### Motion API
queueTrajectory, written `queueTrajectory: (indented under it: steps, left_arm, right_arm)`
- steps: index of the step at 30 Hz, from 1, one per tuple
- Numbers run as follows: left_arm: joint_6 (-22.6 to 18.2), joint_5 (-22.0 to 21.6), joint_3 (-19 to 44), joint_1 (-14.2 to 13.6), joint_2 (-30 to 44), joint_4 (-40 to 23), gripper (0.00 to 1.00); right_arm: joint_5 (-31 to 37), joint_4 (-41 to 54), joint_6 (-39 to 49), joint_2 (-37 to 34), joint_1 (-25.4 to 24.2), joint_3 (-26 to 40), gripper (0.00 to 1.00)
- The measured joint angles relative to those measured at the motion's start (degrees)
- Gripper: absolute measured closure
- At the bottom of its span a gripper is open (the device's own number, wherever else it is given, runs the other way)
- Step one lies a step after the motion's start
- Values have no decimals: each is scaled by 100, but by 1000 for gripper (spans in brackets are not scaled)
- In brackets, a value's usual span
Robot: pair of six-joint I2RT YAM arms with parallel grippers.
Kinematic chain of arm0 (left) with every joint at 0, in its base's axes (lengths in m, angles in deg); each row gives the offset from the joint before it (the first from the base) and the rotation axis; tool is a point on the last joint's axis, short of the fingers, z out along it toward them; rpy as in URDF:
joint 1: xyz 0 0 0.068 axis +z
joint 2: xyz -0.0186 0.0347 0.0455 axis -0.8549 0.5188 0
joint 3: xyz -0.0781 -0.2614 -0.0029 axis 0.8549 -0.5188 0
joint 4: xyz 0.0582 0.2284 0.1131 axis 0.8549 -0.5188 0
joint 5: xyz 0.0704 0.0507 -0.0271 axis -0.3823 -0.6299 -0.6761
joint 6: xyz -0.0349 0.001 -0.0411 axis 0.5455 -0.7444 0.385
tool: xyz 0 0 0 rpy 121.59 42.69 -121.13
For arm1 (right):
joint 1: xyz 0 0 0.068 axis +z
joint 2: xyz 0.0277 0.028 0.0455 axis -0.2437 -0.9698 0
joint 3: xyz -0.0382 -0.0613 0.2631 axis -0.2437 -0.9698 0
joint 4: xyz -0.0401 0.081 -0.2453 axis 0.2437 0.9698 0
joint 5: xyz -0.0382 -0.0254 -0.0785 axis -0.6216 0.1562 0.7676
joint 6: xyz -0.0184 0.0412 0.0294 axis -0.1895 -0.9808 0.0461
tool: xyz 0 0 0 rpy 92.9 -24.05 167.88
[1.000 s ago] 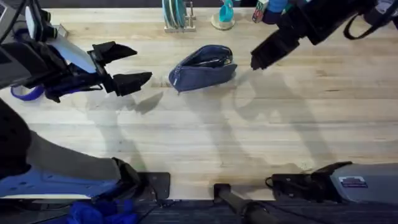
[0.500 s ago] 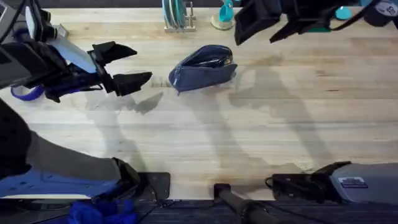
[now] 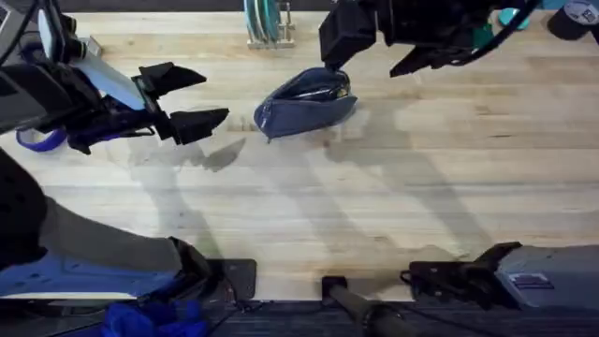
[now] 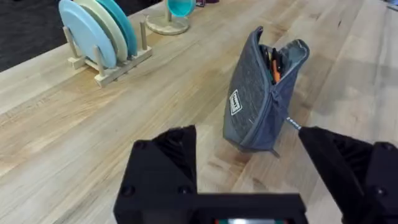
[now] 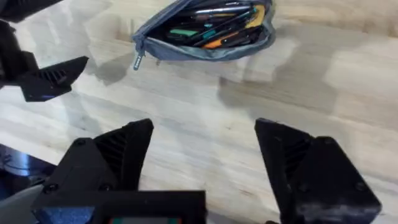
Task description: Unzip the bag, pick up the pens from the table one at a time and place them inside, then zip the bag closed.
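Pale wooden planks with a clear grain make up the counter (image 3: 374,187). At its left side the left gripper (image 3: 192,98) hangs above the wood with its two black fingers spread apart and nothing between them, pointing right toward the bag. Far behind, near the middle of the far edge, a wooden rack (image 4: 115,62) holds light blue plates (image 4: 93,31) on edge, and a teal object on a round wooden base (image 4: 168,15) stands just right of it.

The blue-grey bag (image 3: 307,101) lies on the counter in the far middle, well apart from the left gripper. Its zipper is open along the length, with the small pull tab (image 5: 138,61) at the left end. Inside it lie the pens (image 5: 217,28), a bundle of dark, orange, green and yellow sticks.

The right gripper (image 5: 202,155) is raised above the bag's far right side, by the far edge of the counter. Its black fingers stand wide apart and empty, and its own wrist view looks down on the open bag.
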Motion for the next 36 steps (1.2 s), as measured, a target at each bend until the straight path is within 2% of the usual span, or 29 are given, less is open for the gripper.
queueTrajectory:
  steps: [6,15,23,36]
  left_arm:
    - [0,0,0,0,-1,0,7]
    - [0,0,0,0,1,-2,9]
    - [0,0,0,0,1,0,8]
    - [0,0,0,0,-1,0,8]
  right_arm:
    - [88,-7,-349,-46,308,0,5]
    - [98,-23,-552,-684,790,0,6]
    - [100,-405,-654,-1037,1115,0,6]
    - [102,-701,-697,-1418,1328,0,5]
